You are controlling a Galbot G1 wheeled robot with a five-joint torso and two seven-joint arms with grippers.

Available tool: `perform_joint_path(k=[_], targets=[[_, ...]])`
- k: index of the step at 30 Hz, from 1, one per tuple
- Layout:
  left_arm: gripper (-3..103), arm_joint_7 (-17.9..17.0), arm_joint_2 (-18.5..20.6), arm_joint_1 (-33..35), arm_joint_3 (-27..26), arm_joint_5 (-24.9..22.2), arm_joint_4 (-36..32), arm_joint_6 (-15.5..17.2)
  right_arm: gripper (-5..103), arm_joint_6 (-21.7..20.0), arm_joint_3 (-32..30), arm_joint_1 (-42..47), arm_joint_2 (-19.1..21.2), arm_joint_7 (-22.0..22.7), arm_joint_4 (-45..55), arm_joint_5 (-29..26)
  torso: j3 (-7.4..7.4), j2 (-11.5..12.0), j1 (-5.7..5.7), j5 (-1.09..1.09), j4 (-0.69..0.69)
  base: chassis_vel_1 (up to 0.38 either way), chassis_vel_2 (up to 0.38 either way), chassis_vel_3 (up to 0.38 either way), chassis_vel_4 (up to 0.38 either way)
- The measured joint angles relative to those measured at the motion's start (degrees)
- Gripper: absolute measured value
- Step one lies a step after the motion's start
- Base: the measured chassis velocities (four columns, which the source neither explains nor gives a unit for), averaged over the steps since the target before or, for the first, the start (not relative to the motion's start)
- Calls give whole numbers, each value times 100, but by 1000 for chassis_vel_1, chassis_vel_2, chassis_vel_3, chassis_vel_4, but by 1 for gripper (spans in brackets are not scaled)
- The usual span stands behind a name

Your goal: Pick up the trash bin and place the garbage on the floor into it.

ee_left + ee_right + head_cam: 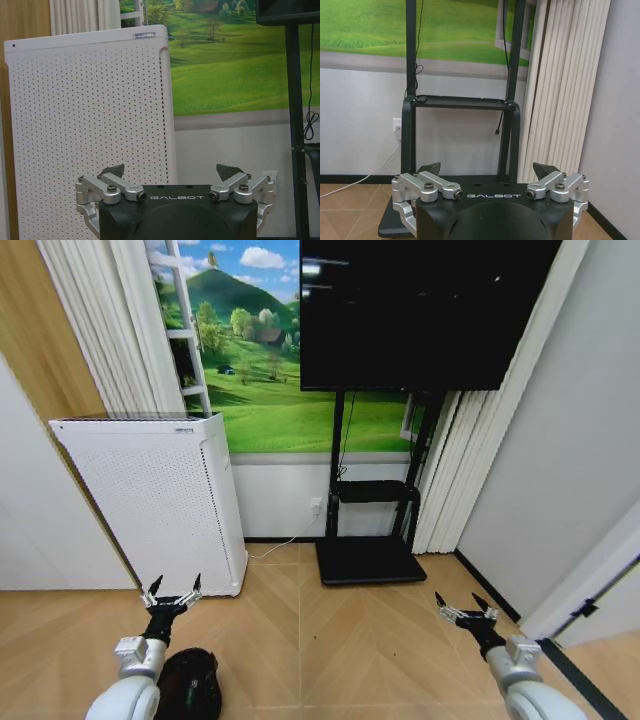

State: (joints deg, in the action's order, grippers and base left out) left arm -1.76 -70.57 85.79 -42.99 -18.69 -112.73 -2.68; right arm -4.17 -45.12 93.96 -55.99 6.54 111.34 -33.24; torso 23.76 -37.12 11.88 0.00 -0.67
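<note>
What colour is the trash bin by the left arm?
Black; the trash bin shows best in the head view, beside the left arm.

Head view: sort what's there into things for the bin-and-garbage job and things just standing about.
Job: trash bin, under the left arm; left gripper, open; right gripper, open.

Standing about: white perforated appliance; TV stand; screen; curtains.

White perforated appliance (160,500), black trash bin (190,685), tan herringbone floor (350,640), apparently green landscape mural (270,390).
</note>
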Motion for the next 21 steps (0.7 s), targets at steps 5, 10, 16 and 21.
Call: perform_joint_path(k=[5,10,16,21], targets=[[100,0,0,0,0,0,0,0,100,0,0,0,0,0,0,0,51,-80,30,0,1,0,0,0,0],[100,0,0,0,0,0,0,0,100,0,0,0,0,0,0,0,59,-91,34,0,1,0,0,0,0],[100,0,0,-1,0,0,0,0,100,0,0,0,0,0,0,0,52,-77,33,0,2,12,-5,-4,10],[100,0,0,0,0,0,0,0,100,0,0,0,0,0,0,0,44,-66,26,-1,3,121,-121,-119,98]])
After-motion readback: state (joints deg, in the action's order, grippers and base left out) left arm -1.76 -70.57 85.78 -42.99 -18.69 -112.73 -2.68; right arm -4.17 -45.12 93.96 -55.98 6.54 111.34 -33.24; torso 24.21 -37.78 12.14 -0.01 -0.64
